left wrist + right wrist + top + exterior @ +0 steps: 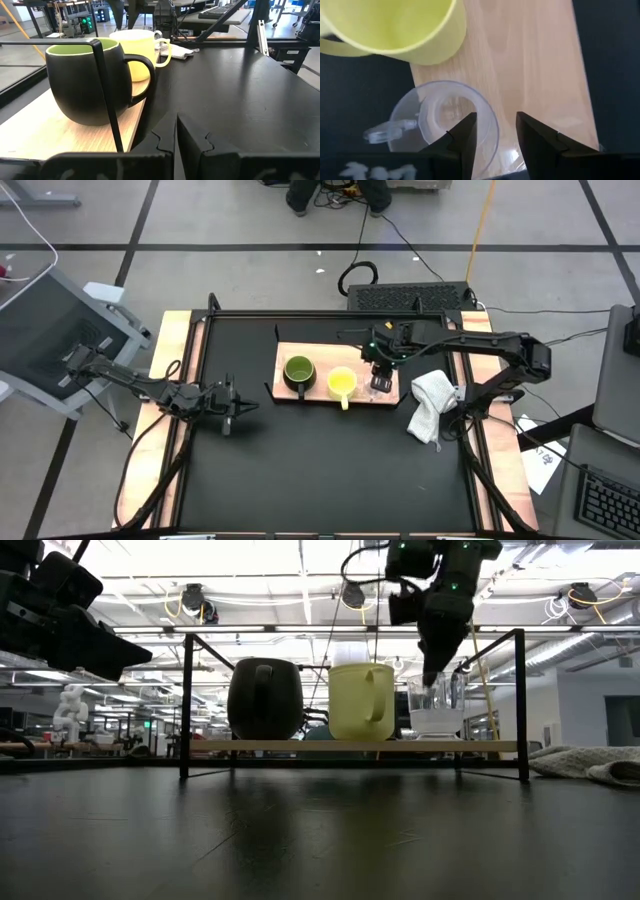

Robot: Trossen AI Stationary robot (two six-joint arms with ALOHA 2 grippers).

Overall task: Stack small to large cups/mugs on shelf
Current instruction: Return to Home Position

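Our right gripper (495,117), fingers spread, hangs straight above the clear cup (437,107), so we'd lift vertically; left gripper (176,120), pressed together, waits well apart.

Grey floor (250,220) crossed by dark tape lines (137,230) surrounds the black bench (320,470), with bright ceiling strip lights (250,558) glowing over the open workshop beyond.

Bright ceiling lights (250,555) washed out the room in the low view, leaving the dark olive-green mug (265,698) a backlit silhouette and the black tabletop (320,840) carrying a dull sheen. From above, light fell evenly, with only faint shadows. The clear cup (445,120) caught pale highlights on the wooden shelf (535,65).
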